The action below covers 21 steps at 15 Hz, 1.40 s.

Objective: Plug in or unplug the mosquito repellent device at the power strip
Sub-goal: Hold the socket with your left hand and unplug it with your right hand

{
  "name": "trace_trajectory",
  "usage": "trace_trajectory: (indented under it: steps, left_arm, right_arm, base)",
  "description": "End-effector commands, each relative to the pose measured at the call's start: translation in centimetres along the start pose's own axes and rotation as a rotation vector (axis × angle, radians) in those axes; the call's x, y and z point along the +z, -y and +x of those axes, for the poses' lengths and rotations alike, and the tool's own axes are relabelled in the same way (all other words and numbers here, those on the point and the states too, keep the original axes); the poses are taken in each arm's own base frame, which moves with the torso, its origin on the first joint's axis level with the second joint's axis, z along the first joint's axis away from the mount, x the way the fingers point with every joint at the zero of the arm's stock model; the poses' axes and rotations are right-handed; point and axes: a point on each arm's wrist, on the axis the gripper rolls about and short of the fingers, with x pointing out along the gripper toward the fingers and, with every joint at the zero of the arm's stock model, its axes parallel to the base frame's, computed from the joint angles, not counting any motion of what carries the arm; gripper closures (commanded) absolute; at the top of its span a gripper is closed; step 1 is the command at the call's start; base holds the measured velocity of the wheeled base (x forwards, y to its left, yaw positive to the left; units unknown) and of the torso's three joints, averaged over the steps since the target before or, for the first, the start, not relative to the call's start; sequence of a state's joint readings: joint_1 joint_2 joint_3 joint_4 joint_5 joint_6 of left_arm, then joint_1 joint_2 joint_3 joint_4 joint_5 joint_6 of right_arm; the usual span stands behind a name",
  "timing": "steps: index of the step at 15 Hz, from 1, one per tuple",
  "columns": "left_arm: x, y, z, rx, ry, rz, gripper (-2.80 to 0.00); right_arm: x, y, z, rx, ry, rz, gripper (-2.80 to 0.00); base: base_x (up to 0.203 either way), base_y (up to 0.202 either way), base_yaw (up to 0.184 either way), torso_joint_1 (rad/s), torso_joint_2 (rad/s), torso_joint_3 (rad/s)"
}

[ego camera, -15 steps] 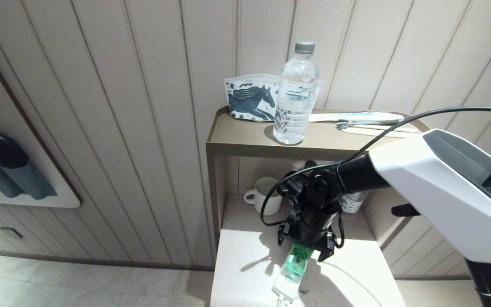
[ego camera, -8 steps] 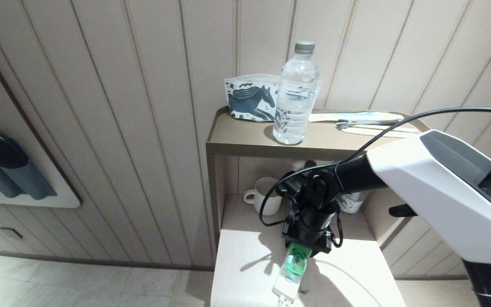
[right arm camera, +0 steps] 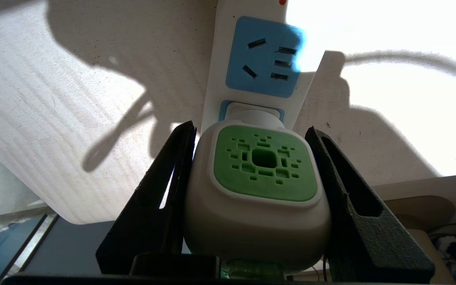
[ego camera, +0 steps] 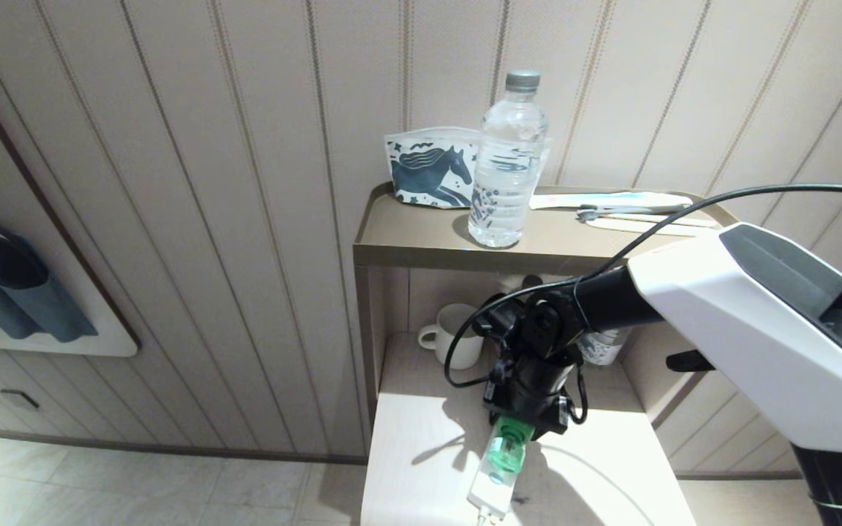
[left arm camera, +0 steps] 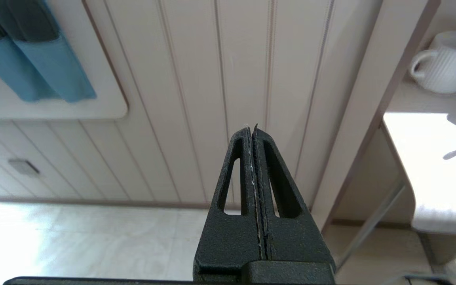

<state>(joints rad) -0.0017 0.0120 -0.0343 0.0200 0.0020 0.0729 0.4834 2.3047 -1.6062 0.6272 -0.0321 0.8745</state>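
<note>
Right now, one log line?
right gripper: shut on mosquito repellent device | device: seated in power strip | left gripper: shut, idle

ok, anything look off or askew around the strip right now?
Nothing stands out. The mosquito repellent device sits squarely in a socket of the power strip, the right gripper fingers closed on its sides. The free socket looks undamaged, no spills on the table.

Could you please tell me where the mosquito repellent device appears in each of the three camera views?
Head view: the small white-and-green mosquito repellent device stands low in the middle, under the right gripper, on the long white power strip.
Left wrist view: not in it; only the shut left gripper before the wall.
Right wrist view: its green vented top fills the centre between the black fingers.
Shared landmark: the power strip.
</note>
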Motion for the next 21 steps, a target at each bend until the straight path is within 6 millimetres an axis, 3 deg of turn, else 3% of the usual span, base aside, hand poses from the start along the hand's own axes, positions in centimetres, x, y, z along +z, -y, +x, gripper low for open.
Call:
trace_trajectory:
  steps: [1,3,4,5,7,9,11,14,17,19,21]
  left_arm:
    - [2.6,-0.2,-0.1,0.005,0.026,-0.006,0.0]
    - [10.3,-0.8,-0.2,0.018,0.124,-0.069,0.0]
    - [14.0,-1.0,0.9,0.009,0.124,-0.113,0.0]
    - [16.6,-1.2,3.2,-0.013,0.064,-0.155,0.0]
    - [18.8,-1.0,9.3,-0.114,-0.139,-0.222,0.0]
    - [17.5,0.2,15.7,-0.259,-0.425,-0.297,0.0]
    - [14.6,3.5,19.8,-0.421,-0.693,-0.355,0.0]
    - [11.0,12.0,19.8,-0.721,-0.906,-0.278,0.0]
    - [6.9,19.8,18.9,-0.812,-0.983,-0.168,0.0]
    - [5.8,23.3,17.9,-0.863,-0.969,-0.153,0.0]
    - [4.4,25.3,17.7,-0.874,-0.982,-0.133,0.0]
  right_arm:
    - [0.0,0.0,-0.3,0.004,0.003,0.003,0.0]
    - [0.0,-0.1,-0.7,0.012,0.01,0.004,0.0]
    - [0.1,-0.1,-1.0,0.019,0.015,0.004,0.0]
    - [0.2,-0.3,-1.2,0.027,0.021,0.004,0.0]
    - [0.2,-0.4,-1.7,0.04,0.032,0.001,0.0]
    - [0.2,-0.5,-2.0,0.047,0.036,-0.002,0.0]
    - [0.3,-0.6,-1.9,0.048,0.037,-0.007,0.0]
    - [0.6,-0.7,-1.8,0.052,0.042,-0.01,0.0]
    - [0.7,-0.7,-1.7,0.053,0.043,-0.013,0.0]
    - [0.8,-0.8,-1.4,0.051,0.04,-0.012,0.0]
    - [0.9,-0.8,-1.2,0.049,0.039,-0.01,0.0]
  base:
    - [0.0,0.0,0.0,0.0,0.0,0.0]
    - [0.0,0.0,0.0,0.0,0.0,0.0]
    - [0.0,0.0,0.0,0.0,0.0,0.0]
    - [0.0,0.0,0.0,0.0,0.0,0.0]
    - [0.0,0.0,0.0,0.0,0.0,0.0]
    - [0.0,0.0,0.0,0.0,0.0,0.0]
    - [0.0,0.0,0.0,0.0,0.0,0.0]
    - [0.0,0.0,0.0,0.0,0.0,0.0]
    - [0.0,0.0,0.0,0.0,0.0,0.0]
    - [0.0,0.0,0.0,0.0,0.0,0.0]
    - [0.0,0.0,0.0,0.0,0.0,0.0]
